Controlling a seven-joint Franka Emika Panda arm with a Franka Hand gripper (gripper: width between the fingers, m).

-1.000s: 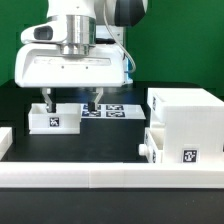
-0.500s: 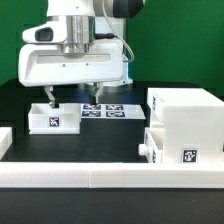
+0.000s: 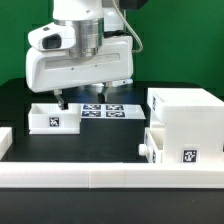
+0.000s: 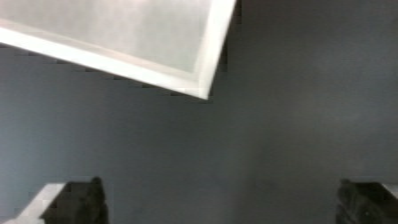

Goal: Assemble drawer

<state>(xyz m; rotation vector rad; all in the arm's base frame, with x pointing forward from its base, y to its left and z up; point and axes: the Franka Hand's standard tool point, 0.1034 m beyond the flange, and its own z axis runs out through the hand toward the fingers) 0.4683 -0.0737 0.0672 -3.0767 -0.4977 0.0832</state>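
Observation:
My gripper (image 3: 83, 101) hangs open and empty just above the black table, beside the marker board (image 3: 103, 111) and to the exterior view's right of a small white drawer box (image 3: 45, 119). A large white drawer housing (image 3: 186, 112) stands at the exterior view's right, with a smaller white part (image 3: 168, 147) carrying a tag set in front of it. In the wrist view the gripper (image 4: 222, 205) shows two dark fingertips (image 4: 71, 202) wide apart with only bare table between them. The corner of a white rimmed part (image 4: 125, 35) lies ahead of them.
A white raised border (image 3: 110, 178) runs along the table's front edge, with another white piece (image 3: 4, 138) at the exterior view's far left. A green wall stands behind the arm.
The gripper has moved toward the exterior view's right, away from the small drawer box, and the hand has tilted slightly. It stays open and empty.

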